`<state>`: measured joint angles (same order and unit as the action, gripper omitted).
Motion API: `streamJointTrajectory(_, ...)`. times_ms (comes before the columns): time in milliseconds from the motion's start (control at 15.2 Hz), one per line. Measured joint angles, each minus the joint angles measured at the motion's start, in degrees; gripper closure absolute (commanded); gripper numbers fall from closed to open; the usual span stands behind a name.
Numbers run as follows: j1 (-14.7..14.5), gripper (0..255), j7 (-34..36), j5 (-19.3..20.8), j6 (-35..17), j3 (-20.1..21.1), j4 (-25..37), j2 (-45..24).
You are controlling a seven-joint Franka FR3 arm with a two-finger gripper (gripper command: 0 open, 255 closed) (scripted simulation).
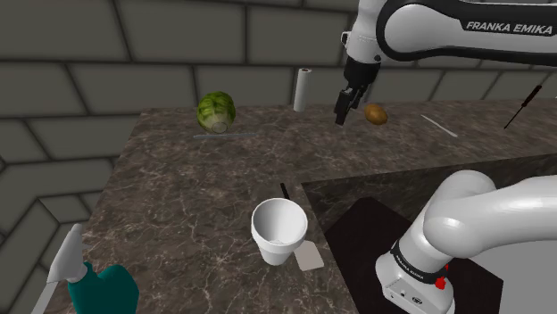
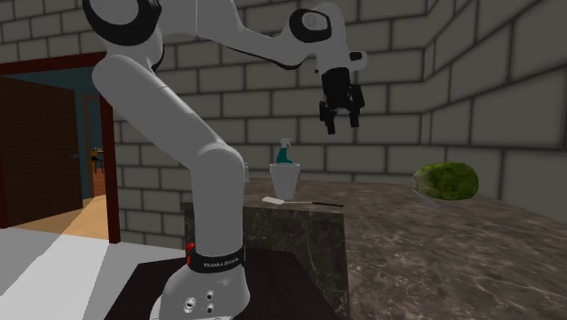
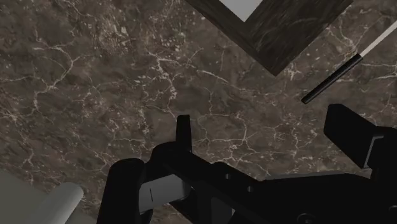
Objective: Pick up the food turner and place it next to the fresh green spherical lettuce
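Observation:
The food turner (image 1: 309, 257) lies flat on the dark marble counter (image 1: 187, 196), with a pale blade and a thin black handle (image 1: 284, 190). It rests right behind a white cup (image 1: 280, 230), near the counter's inner corner. The same turner (image 2: 293, 202) lies at the counter's edge in the second exterior view. The green lettuce (image 1: 216, 112) sits at the back of the counter by the wall, far from the turner. My gripper (image 1: 344, 109) hangs open and empty high above the counter's back part. In the wrist view the turner's handle (image 3: 332, 79) lies beyond my open gripper (image 3: 264, 127).
A white paper roll (image 1: 303, 89) stands at the wall beside the gripper, and a brown potato (image 1: 376, 113) lies just past it. A teal spray bottle (image 1: 94, 281) stands at the near left. A thin pale utensil (image 1: 440, 126) lies on the right counter. Block walls close the back.

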<state>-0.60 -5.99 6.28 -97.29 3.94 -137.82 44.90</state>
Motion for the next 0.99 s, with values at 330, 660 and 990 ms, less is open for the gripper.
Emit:
streamJointTrajectory(330,0.2,0,6.9,-2.9,-2.5,2.8,-5.8,2.8)
streamJointTrajectory(660,-0.3,0,19.1,-9.0,-6.3,8.7,-12.5,5.1)
streamJointTrajectory(990,-1.3,0,31.8,-16.0,-11.8,15.7,-17.5,4.7)
